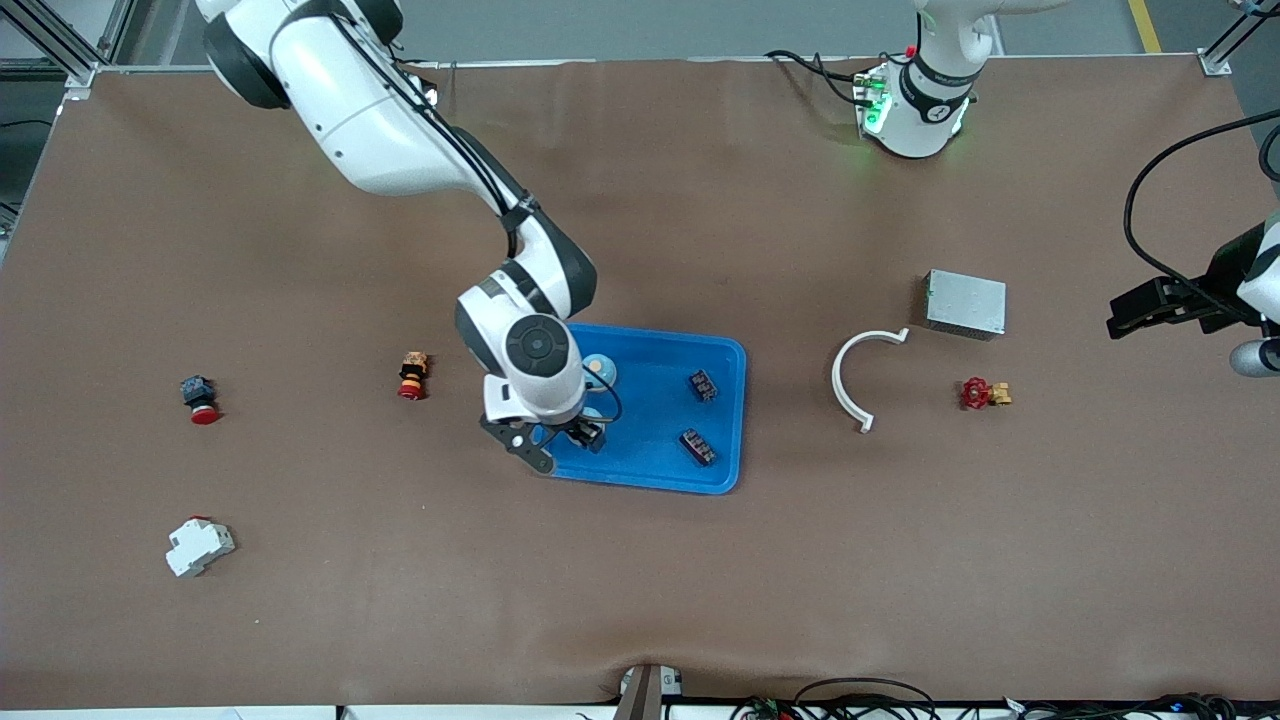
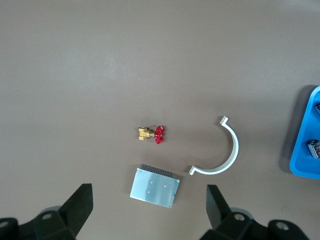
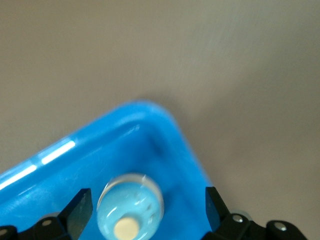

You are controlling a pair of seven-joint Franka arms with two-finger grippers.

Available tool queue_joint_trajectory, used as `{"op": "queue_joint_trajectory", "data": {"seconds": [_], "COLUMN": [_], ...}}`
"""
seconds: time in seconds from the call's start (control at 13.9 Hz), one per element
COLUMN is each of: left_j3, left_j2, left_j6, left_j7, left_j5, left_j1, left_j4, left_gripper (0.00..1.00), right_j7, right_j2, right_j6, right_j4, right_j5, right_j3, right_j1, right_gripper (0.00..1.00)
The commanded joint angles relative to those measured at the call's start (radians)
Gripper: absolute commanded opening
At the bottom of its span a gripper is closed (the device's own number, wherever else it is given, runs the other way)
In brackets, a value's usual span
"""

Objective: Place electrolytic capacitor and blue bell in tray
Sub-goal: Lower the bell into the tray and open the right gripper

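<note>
The bright-blue tray lies mid-table. My right gripper hangs open over the tray's near corner toward the right arm's end. In the right wrist view the gripper has a light-blue bell with a cream button between its fingers, untouched, in the tray's corner. In the front view a light-blue round thing shows beside the wrist and a pale-blue sliver under it. I cannot tell which thing is the capacitor. Two small dark parts lie in the tray. My left gripper waits open and empty.
A grey metal box, a white curved clip and a red-handled brass valve lie toward the left arm's end. Two red-capped buttons and a white breaker lie toward the right arm's end.
</note>
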Motion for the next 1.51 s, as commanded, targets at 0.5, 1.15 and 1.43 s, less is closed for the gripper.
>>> {"op": "queue_joint_trajectory", "data": {"seconds": [0.5,1.15,1.43], "left_j3": [0.001,0.0,-0.013], "left_j2": [-0.004,-0.014,-0.016], "left_j6": [-0.009,-0.015,-0.066], "left_j7": [0.011,-0.003,-0.009], "left_j5": [-0.014,-0.023,-0.011], "left_j1": [-0.012,-0.007,-0.013], "left_j4": [0.003,0.003,0.006], "left_gripper": [1.0,1.0,1.0], "right_j7": [-0.731,-1.12,-1.13], "right_j2": [-0.312,-0.636,-0.758], "right_j6": [-0.126,-0.297,-0.437], "right_j4": [-0.187,-0.283,-0.267], "right_j5": [-0.002,0.122,0.134], "right_j3": [0.01,0.002,-0.021], "right_j1": [-0.337,-0.564,-0.57], "right_gripper": [1.0,1.0,1.0]}}
